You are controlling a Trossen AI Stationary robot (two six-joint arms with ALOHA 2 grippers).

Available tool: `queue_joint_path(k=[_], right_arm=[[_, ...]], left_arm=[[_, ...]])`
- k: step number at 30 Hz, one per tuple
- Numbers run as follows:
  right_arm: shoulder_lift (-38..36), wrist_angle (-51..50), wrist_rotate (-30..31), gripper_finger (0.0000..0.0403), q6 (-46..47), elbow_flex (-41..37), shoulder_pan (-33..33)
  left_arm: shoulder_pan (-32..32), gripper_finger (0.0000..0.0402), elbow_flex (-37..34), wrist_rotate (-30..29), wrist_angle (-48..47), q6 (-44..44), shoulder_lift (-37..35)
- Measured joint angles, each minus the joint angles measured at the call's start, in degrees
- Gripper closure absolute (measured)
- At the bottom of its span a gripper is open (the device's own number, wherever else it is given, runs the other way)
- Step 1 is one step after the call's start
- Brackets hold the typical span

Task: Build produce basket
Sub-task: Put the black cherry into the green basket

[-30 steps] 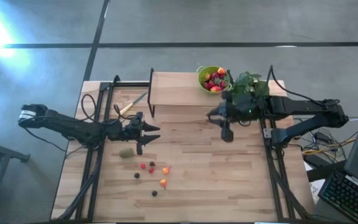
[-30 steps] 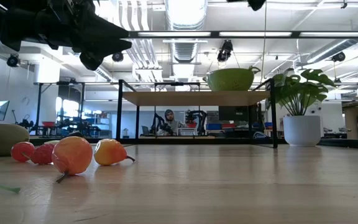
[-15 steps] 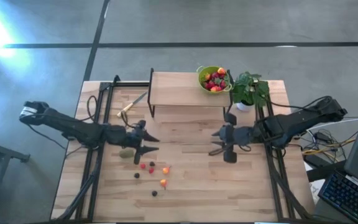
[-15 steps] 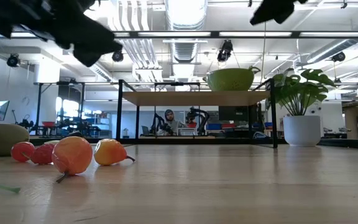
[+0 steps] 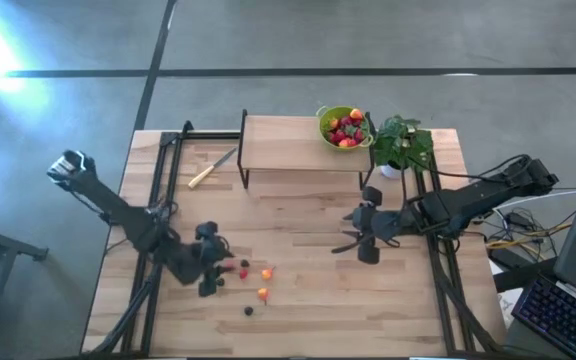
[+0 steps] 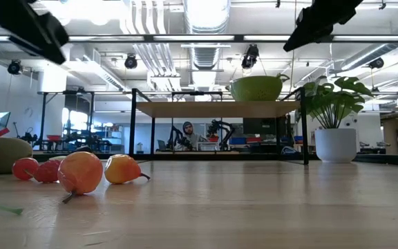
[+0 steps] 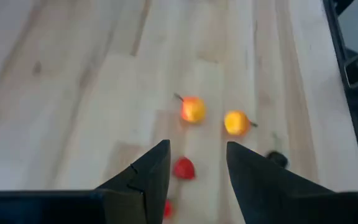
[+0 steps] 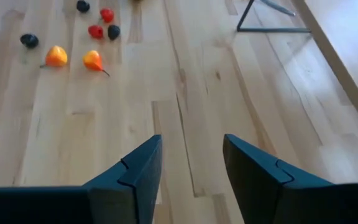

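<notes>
I am looking down on a pale wooden worktop (image 5: 308, 290) with a dark arm reaching in from each side. A low wooden shelf (image 5: 283, 142) on black legs stands along the far edge, at about its middle. The potted plant (image 5: 400, 146) in a white pot sits just off the shelf's right end, near the far right corner.

My left gripper (image 5: 211, 272) is well above the near left part of the worktop, over the loose fruit. Its fingers (image 7: 145, 177) stand apart with nothing between them; through the gap I see a red berry (image 7: 183, 168) on the wood. My right gripper (image 5: 353, 238) hovers over the right half of the worktop, well apart from the fruit. Its fingers (image 8: 135, 171) are also spread and empty, with only bare boards between them.

The produce basket (image 5: 343, 126), a lime-green bowl, rests on the right end of the shelf, close to the plant's leaves, and already holds red and orange fruit. A yellow-handled knife (image 5: 211, 168) lies near the far left corner, beside the shelf.

The remaining produce (image 5: 255, 283) lies scattered in the near left area: two orange fruits (image 5: 264, 283), red berries and dark berries. In the low view a brownish-green oval fruit (image 6: 2, 153) lies at the cluster's edge.
</notes>
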Motion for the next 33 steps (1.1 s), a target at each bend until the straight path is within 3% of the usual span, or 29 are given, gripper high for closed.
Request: queue_joint_path(k=[14, 24, 33], right_arm=[[-0.02, 1.26, -0.02, 0.0238, -0.59, 0.0, -0.02], [-0.02, 2.55, -0.03, 0.0261, -0.6, 0.0, -0.02], [-0.02, 2.81, -0.04, 0.027, -0.4, 0.0, -0.02]], left_arm=[[-9.54, 0.0239, 5.04, 11.89, -2.89, -28.73, 17.6], [-10.44, 0.0239, 5.56, 12.8, -5.72, -58.9, 24.14], [-8.42, 0.0239, 5.19, 12.79, -6.55, -64.13, 26.6]])
